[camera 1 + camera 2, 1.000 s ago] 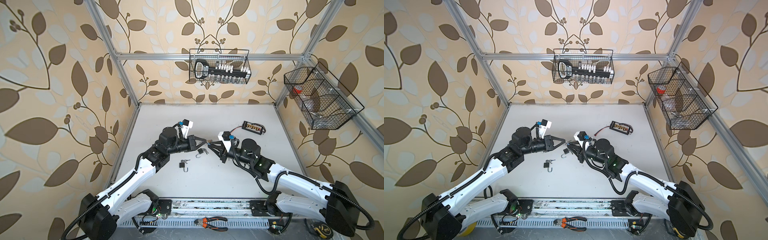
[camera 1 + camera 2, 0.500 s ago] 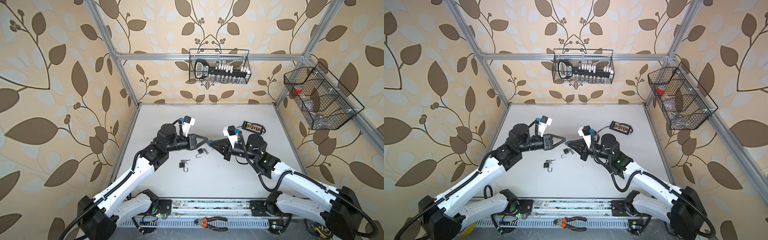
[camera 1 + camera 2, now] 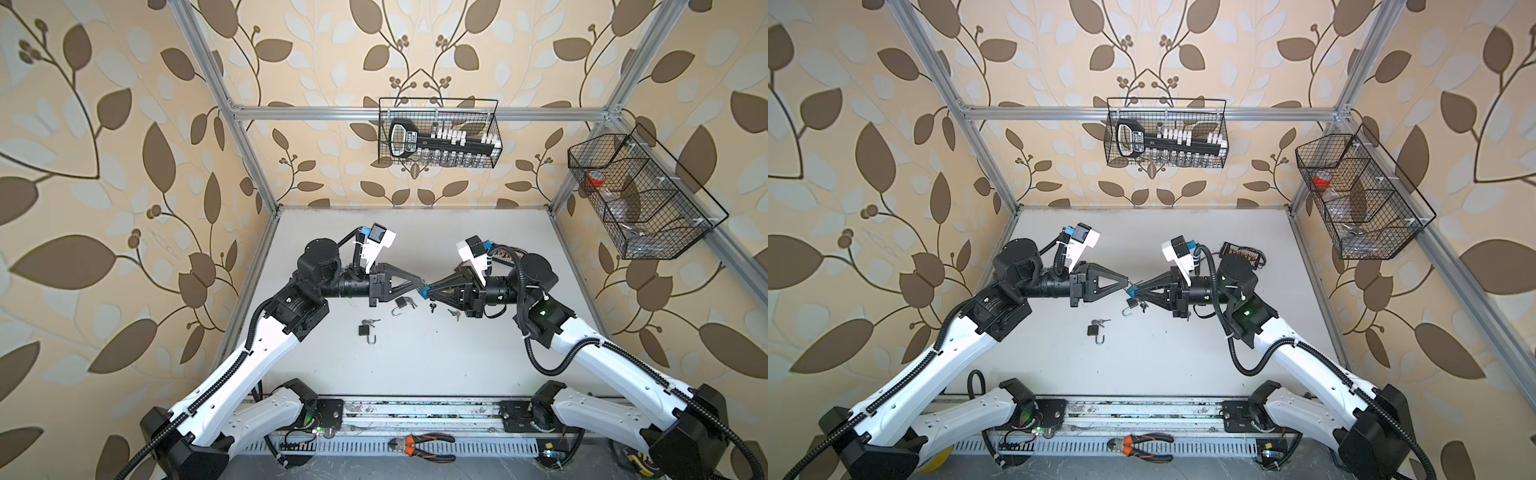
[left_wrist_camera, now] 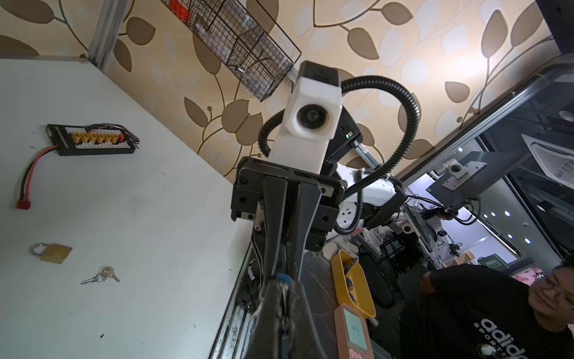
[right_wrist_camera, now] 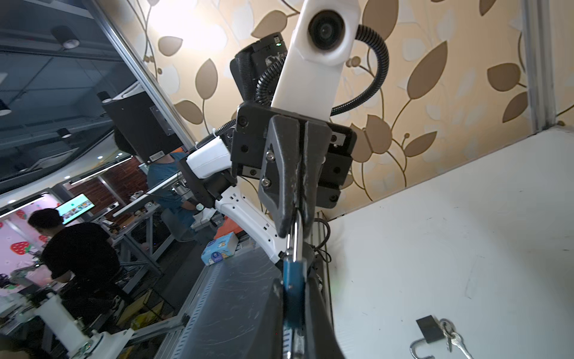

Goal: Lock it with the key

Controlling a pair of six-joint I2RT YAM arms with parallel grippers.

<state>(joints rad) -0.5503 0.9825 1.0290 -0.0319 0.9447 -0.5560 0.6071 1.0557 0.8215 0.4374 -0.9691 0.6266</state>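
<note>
white table (image 3: 415, 365) open toward its edges; left claw (image 3: 419, 286), right claw (image 3: 430, 291) clamp blue padlock (image 5: 293, 276) centrally.

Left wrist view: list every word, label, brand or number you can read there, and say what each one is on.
"adid": large white letters on the onlooker's black T-shirt, cut off by the picture's edge.
"SPORTS": small white letters beside it on the same shirt, only just legible.
Print on the connector board lying on the table: too small to read.
Screen of the pink device: blurred, unreadable.
</note>
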